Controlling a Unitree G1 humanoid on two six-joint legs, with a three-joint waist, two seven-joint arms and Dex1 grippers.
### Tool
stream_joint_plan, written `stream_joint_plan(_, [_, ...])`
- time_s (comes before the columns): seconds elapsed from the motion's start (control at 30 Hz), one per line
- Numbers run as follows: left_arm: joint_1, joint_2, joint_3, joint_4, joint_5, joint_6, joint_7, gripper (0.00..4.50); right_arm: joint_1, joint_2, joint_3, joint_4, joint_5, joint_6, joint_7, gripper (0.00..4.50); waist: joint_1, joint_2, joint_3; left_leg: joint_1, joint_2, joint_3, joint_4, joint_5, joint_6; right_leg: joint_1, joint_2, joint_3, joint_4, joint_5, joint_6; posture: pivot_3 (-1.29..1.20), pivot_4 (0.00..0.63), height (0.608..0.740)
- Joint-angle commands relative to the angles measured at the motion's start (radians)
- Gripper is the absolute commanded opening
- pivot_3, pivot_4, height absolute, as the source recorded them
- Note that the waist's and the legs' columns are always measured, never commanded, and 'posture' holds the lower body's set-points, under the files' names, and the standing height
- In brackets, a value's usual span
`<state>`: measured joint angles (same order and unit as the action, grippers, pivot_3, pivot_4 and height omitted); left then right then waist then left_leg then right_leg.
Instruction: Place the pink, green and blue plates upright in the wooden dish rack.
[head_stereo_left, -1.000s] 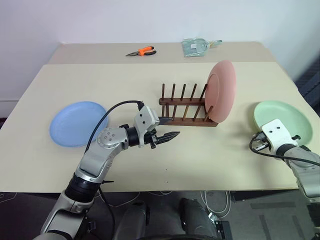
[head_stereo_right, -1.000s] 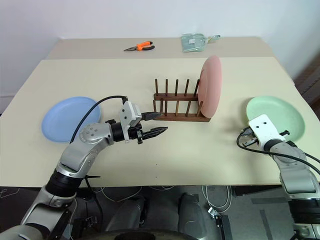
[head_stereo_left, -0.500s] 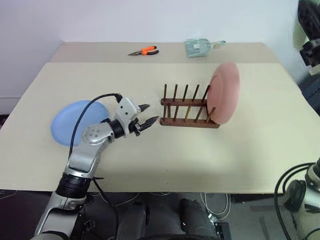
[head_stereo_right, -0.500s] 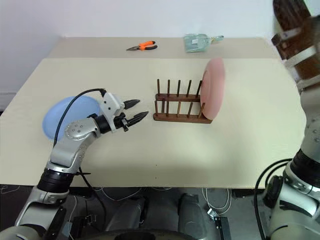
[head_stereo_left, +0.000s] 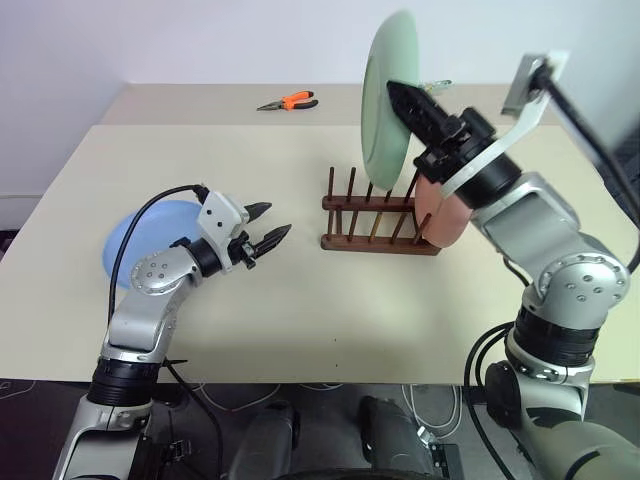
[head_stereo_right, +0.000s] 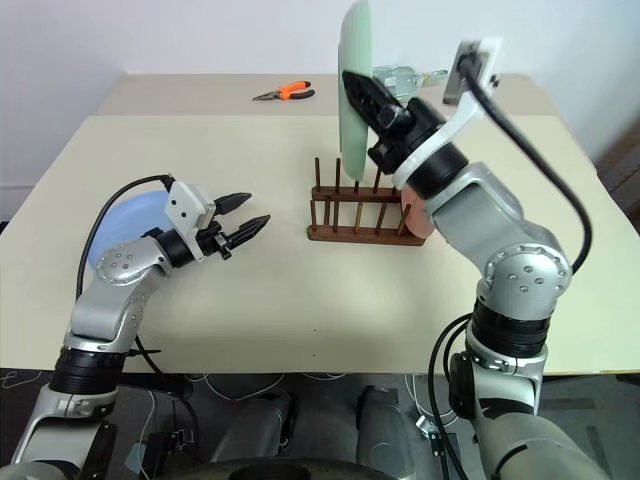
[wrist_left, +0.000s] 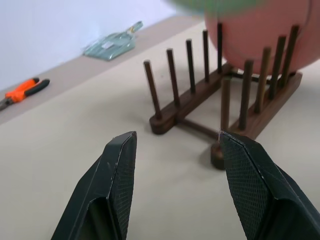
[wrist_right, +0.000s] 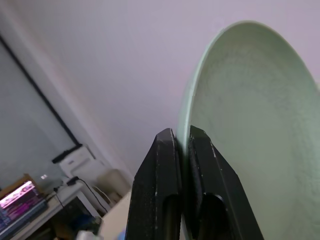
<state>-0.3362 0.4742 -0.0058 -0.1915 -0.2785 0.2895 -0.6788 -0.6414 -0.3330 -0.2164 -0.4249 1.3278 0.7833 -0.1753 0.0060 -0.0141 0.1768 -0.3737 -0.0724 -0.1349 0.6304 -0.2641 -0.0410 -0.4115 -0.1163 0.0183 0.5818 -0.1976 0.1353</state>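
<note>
A beige table (head_stereo_left: 330, 330) is seen from above, stretching across most of the frame. The rest is described from largest to smallest.

At the upper right of the head views, the green plate (head_stereo_left: 385, 95) is held on edge, raised above the table and over the wooden dish rack (head_stereo_left: 375, 215). Its rim is pinched between the nearly closed fingers of the right gripper (head_stereo_left: 405, 95), as is confirmed in the right wrist view, where the two black fingers are clamped on the pale green edge.

Just right of centre, the pink plate (head_stereo_left: 445, 215) is seen standing upright at the right end of the rack, partly hidden behind the right arm. The remaining peg slots to its left appear empty.

At the left edge of the frame, the blue plate (head_stereo_left: 140, 245) lies flat on the table, partly covered by the left arm.

The left gripper (head_stereo_left: 262, 232) is held left of centre, pointing towards the rack and well apart from it. Its fingers are spread about halfway and nothing is held between them.

At the top of the frame, orange-handled pliers (head_stereo_left: 285, 102) are seen lying on a farther table.

By judgement, one plate of three has been racked. The green plate is lifted but not yet slotted, and the blue plate is untouched.
</note>
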Motion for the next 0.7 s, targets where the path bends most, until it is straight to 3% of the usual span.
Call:
stream_joint_plan(0.03, [-0.018, 0.005, 0.016, -0.065, -0.024, 0.037, 0.011, 2.68, 0.009, -0.004, -0.013, -0.007, -0.014, -0.022, -0.016, 0.06, -0.003, 0.0, 0.0, 0.0, 0.0, 0.0, 0.0, 0.0, 0.0, 0.0, 0.0, 0.0, 0.0, 0.0, 0.0, 0.0, 0.15, 0.74])
stream_joint_plan(0.3, [-0.026, 0.009, 0.015, -0.09, -0.033, 0.081, 0.011, 2.68, 0.032, 0.021, -0.006, 0.043, -0.025, -0.02, -0.056, 0.06, -0.019, 0.0, 0.0, 0.0, 0.0, 0.0, 0.0, 0.0, 0.0, 0.0, 0.001, 0.0, 0.001, 0.0, 0.0, 0.0, 0.15, 0.74])
stream_joint_plan(0.4, [-0.021, 0.008, 0.016, -0.088, -0.041, 0.094, 0.005, 2.68, 0.012, 0.017, -0.003, 0.073, -0.065, -0.03, -0.045, 0.89, -0.019, 0.0, 0.0, 0.0, 0.001, 0.0, 0.0, 0.0, 0.0, 0.0, 0.001, 0.0, 0.001, 0.0, 0.0, 0.0, 0.15, 0.74])
stream_joint_plan(0.47, [-0.016, 0.009, 0.021, -0.087, -0.052, 0.109, 0.001, 2.68, -0.005, 0.003, 0.003, 0.073, -0.114, -0.041, -0.028, 1.87, -0.019, 0.0, 0.0, 0.0, 0.001, 0.0, 0.0, 0.0, 0.0, 0.0, 0.001, 0.0, 0.001, 0.0, 0.0, 0.0, 0.15, 0.74])
stream_joint_plan(0.53, [-0.009, 0.01, 0.039, -0.075, -0.059, 0.129, 0.015, 3.18, -0.026, -0.042, 0.017, 0.062, -0.214, -0.066, 0.01, 2.81, -0.019, 0.001, 0.001, 0.0, 0.0, 0.0, 0.0, 0.0, 0.0, 0.0, 0.001, 0.0, 0.0, 0.0, 0.0, 0.0, 0.15, 0.74])
stream_joint_plan(0.57, [-0.008, 0.008, 0.053, -0.064, -0.06, 0.134, 0.029, 3.4, -0.035, -0.072, 0.027, 0.056, -0.27, -0.08, 0.04, 2.9, -0.019, 0.001, 0.001, 0.0, 0.0, 0.0, 0.0, 0.0, 0.0, 0.0, 0.001, 0.0, 0.001, 0.0, 0.0, 0.0, 0.15, 0.74])
stream_joint_plan(0.63, [-0.019, -0.013, 0.1, -0.014, -0.042, 0.124, 0.101, 4.42, -0.058, -0.15, 0.048, 0.046, -0.384, -0.117, 0.116, 2.9, -0.019, 0.001, 0.001, 0.0, 0.0, 0.0, 0.0, 0.0, 0.0, -0.001, 0.001, 0.0, 0.0, 0.0, 0.0, 0.0, 0.15, 0.74])
stream_joint_plan(0.7, [-0.049, -0.038, 0.173, 0.068, -0.002, 0.111, 0.236, 4.47, -0.087, -0.22, 0.067, 0.041, -0.473, -0.161, 0.209, 2.9, -0.018, 0.001, 0.001, 0.0, 0.0, 0.0, 0.0, 0.0, 0.0, -0.001, 0.001, 0.0, 0.0, 0.0, 0.0, 0.0, 0.15, 0.74])
